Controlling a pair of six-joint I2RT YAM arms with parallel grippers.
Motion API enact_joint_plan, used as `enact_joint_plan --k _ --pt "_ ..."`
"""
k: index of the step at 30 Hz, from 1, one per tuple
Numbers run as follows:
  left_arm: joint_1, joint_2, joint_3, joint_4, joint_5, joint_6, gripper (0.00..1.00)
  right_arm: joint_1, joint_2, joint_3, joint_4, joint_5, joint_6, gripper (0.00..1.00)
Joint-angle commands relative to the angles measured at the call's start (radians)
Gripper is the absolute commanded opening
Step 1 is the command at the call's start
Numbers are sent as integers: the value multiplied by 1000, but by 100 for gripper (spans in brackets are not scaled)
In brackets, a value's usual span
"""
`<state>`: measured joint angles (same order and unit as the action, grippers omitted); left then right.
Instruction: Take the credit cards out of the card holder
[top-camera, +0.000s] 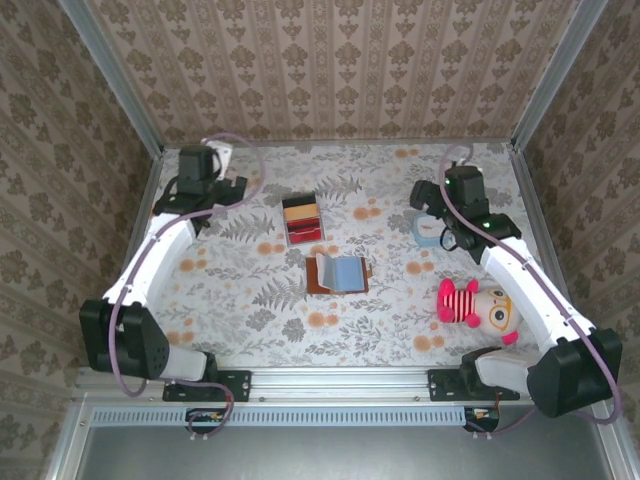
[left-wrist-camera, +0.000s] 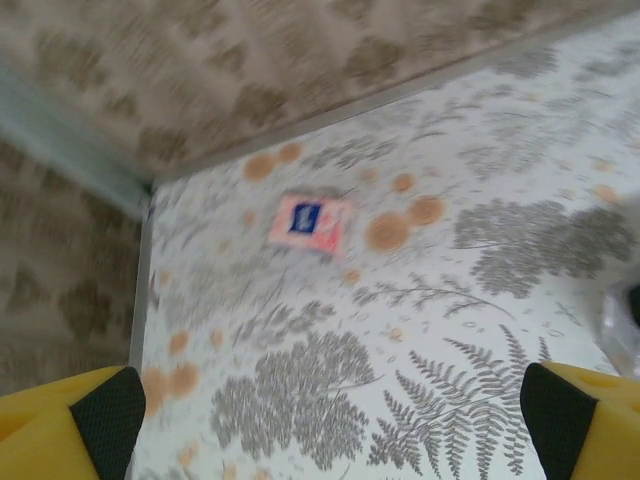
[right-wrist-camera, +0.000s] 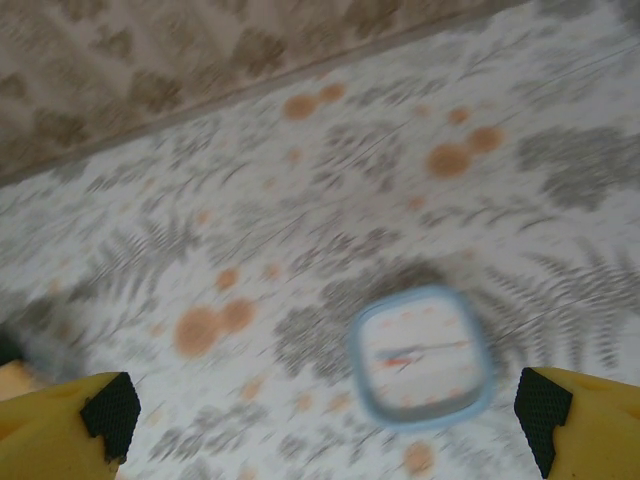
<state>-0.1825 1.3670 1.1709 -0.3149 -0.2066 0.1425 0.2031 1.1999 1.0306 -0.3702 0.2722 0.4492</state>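
Note:
The card holder (top-camera: 337, 272), a brown wallet, lies folded open at the table's middle with its grey-blue inside facing up. I cannot tell the credit cards apart from that inside. My left gripper (top-camera: 207, 195) (left-wrist-camera: 325, 425) hangs open at the far left, well away from the holder, with bare patterned cloth between its yellow fingers (left-wrist-camera: 85, 420). My right gripper (top-camera: 437, 215) (right-wrist-camera: 325, 425) is open at the far right, with nothing between its fingers (right-wrist-camera: 580, 415).
A red-and-orange tray (top-camera: 303, 220) sits just behind the holder. A light-blue square clock (top-camera: 430, 232) (right-wrist-camera: 420, 355) lies under the right gripper. A pink striped plush toy (top-camera: 472, 305) lies near the right arm. A pink-and-white packet (left-wrist-camera: 310, 222) lies near the back-left corner.

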Motion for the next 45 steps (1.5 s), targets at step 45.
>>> enact_joint_plan --k 45 --pt "140 173 -785 1217 83 -97 100 -163 329 -669 1312 -96 -405 100"
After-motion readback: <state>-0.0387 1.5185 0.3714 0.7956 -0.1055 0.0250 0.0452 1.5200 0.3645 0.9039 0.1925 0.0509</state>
